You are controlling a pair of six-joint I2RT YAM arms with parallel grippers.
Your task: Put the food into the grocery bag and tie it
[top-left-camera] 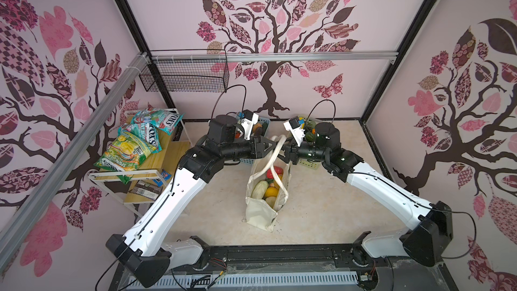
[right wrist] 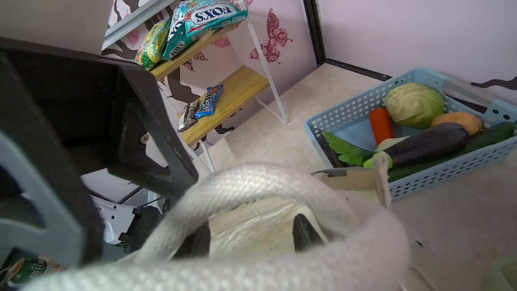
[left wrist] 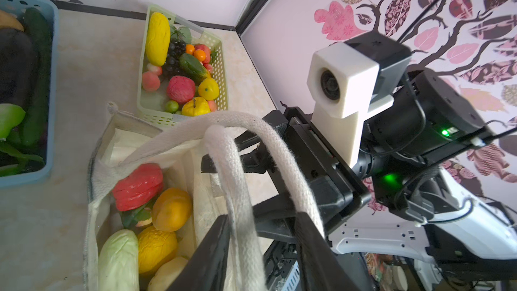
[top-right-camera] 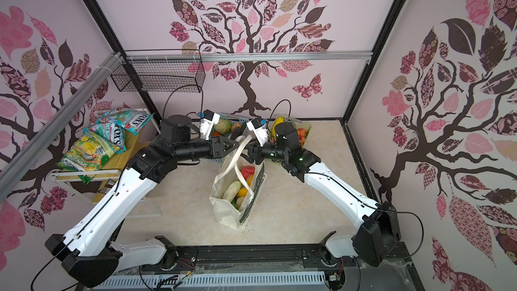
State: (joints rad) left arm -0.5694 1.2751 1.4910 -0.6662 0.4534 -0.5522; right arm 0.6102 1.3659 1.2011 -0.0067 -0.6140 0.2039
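Observation:
The cream grocery bag (top-left-camera: 260,208) (top-right-camera: 226,211) stands open mid-table. Food (top-left-camera: 268,188) (top-right-camera: 237,188) (left wrist: 156,205) lies inside it: red, orange, yellow and pale green pieces. Its two cream straps (top-left-camera: 275,158) (left wrist: 237,186) rise crossed above the far end. My left gripper (top-left-camera: 275,143) (left wrist: 263,219) is open; one strap runs loosely between its fingers and the other lies over one finger. Facing it, my right gripper (top-left-camera: 285,152) (right wrist: 250,236) also has its fingers apart. The straps (right wrist: 251,180) drape across them, with bag cloth showing in the gap.
A light blue basket (right wrist: 349,118) (left wrist: 50,79) of vegetables and a pale green basket (left wrist: 221,51) (top-left-camera: 310,165) of fruit stand behind the bag, under the wrists. A two-tier shelf (top-left-camera: 156,160) with snack packets stands at the left. A black wire basket (top-left-camera: 184,74) hangs on the back wall.

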